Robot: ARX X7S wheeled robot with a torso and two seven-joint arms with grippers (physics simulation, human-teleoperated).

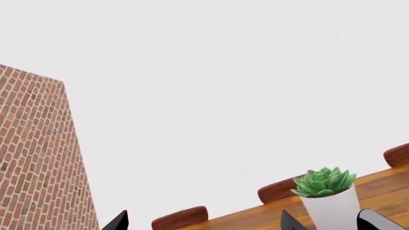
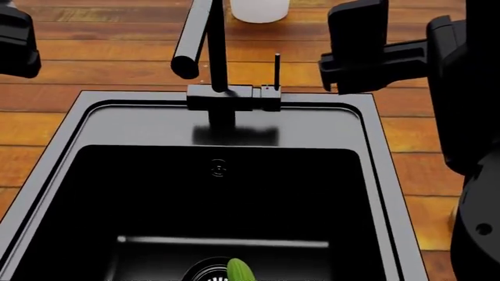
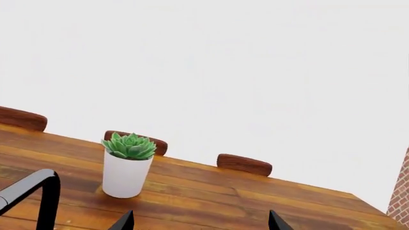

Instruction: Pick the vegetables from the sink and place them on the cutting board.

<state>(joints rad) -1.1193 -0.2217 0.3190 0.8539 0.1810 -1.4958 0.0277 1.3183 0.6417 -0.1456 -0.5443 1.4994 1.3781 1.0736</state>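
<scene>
A long green cucumber (image 2: 240, 271) is poking into view at 6 o'clock in the head view, lying by the round metal drain (image 2: 205, 273) of the deep dark sink (image 2: 375, 146); it may be only its tip. The black faucet (image 2: 205, 52) is standing at 12 o'clock. Both wrist views are showing widely parted fingertips holding nothing: left gripper (image 1: 204, 221), right gripper (image 3: 200, 221), facing a white potted succulent (image 3: 127, 165).

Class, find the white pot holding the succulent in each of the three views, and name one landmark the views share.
Head view: white pot at top edge, behind the faucet; plant cropped out.
Left wrist view: lower right.
Right wrist view: lower left.
Shared landmark: the black faucet, beside the pot in all views.
</scene>
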